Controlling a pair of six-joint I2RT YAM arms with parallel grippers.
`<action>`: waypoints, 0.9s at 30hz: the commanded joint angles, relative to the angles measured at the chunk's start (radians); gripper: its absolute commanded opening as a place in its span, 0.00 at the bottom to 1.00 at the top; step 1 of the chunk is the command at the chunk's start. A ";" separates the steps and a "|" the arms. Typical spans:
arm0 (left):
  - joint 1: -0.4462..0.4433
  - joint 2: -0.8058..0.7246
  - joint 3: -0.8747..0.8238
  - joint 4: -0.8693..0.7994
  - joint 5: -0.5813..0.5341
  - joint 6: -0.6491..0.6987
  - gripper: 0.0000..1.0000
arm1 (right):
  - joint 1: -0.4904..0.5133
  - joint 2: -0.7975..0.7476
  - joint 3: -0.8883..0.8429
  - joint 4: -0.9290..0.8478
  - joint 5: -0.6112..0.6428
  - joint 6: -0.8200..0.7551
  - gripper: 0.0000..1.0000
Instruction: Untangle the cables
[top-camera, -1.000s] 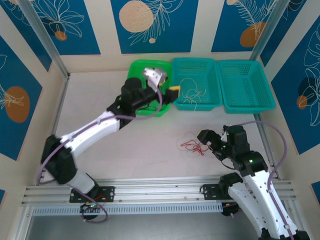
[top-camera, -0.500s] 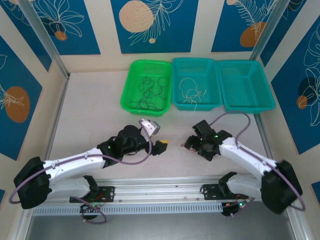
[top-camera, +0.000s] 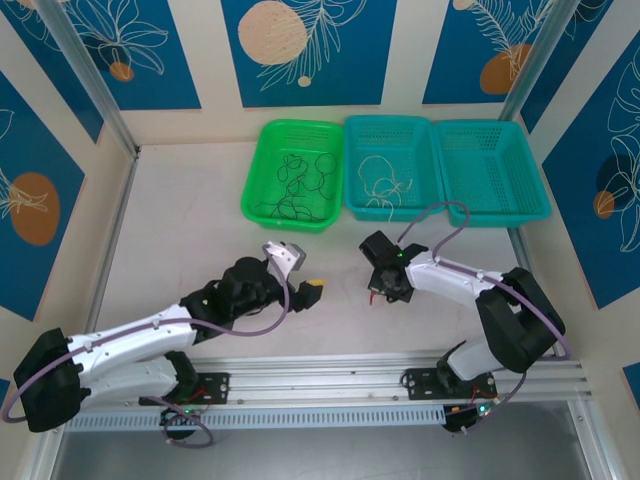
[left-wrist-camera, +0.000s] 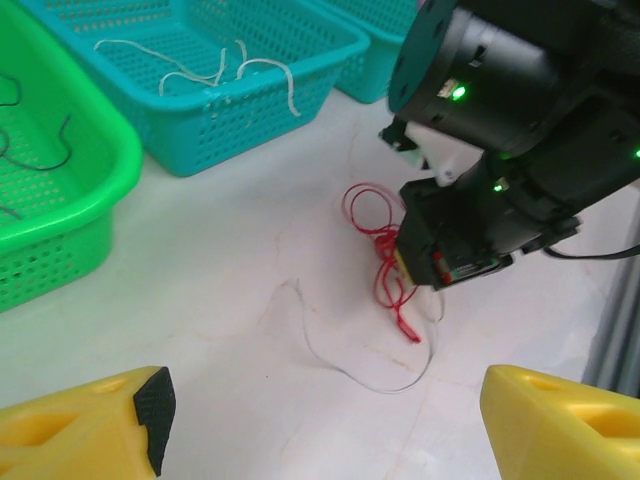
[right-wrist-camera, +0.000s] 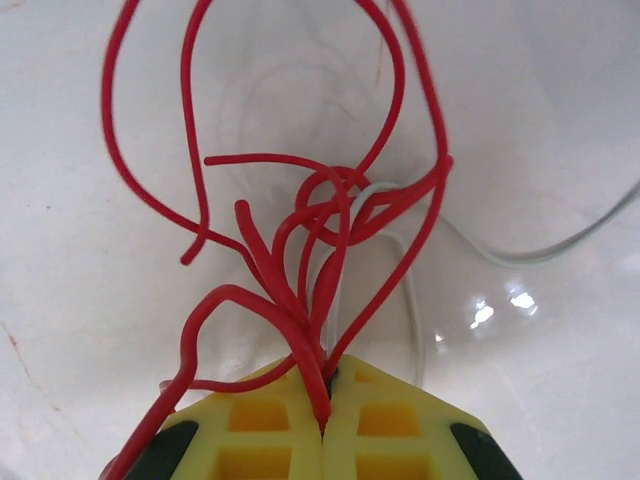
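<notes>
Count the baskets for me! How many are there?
3. They sit in a row at the far side: the green basket on the left holding black cables, the middle teal basket holding white cables, and the right teal basket beside it.

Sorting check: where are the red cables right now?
In the left wrist view, the red cables lie on the table, right of centre, near the middle teal basket, pinched in the shut right gripper, a thin white cable beside them.
</notes>
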 joint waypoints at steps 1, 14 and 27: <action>0.027 -0.021 0.034 -0.103 -0.082 -0.051 0.81 | 0.021 -0.091 0.016 0.004 0.025 -0.164 0.00; 0.189 0.182 0.075 0.021 0.390 -0.380 0.88 | 0.027 -0.362 -0.025 0.079 -0.150 -0.311 0.00; 0.107 0.571 0.179 0.164 0.192 -0.575 0.81 | 0.033 -0.413 -0.063 0.143 -0.237 -0.247 0.00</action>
